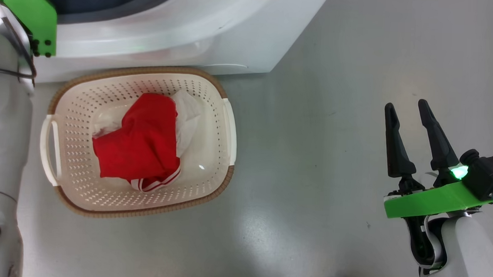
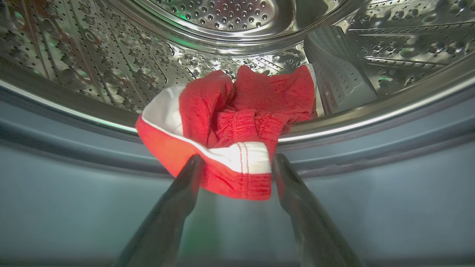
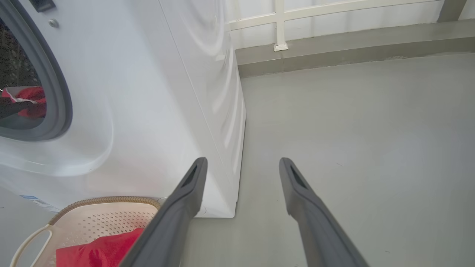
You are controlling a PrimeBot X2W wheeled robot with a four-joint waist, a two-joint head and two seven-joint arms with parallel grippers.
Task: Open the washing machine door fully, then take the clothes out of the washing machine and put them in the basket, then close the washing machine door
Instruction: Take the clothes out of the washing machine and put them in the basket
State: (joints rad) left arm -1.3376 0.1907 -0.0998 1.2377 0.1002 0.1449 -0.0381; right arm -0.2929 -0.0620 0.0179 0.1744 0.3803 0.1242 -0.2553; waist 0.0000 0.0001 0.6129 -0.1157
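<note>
the left arm's pale forearm [image 1: 1,123] runs up the left edge of the head view and is cut off at the top corner, over the washing machine [image 1: 172,27]. in its wrist view the left gripper [image 2: 238,159] is spread wide at the near lip of the steel drum [image 2: 111,66], with a hanging fold of a red garment [image 2: 237,118] between the fingertips; no squeeze on the fabric can be made out. the garment's white trim shows, but no lettering can be read. the basket [image 1: 85,106] sits on the grey floor [image 1: 334,117] just in front of the machine, holding more red clothes [image 1: 142,142] over a white piece [image 1: 187,111] that is mostly hidden. the right gripper [image 1: 406,104] hangs over bare floor well to the right, fingers apart and holding nothing. a small blue label [image 3: 33,200] low on the machine's front is too small to read.
</note>
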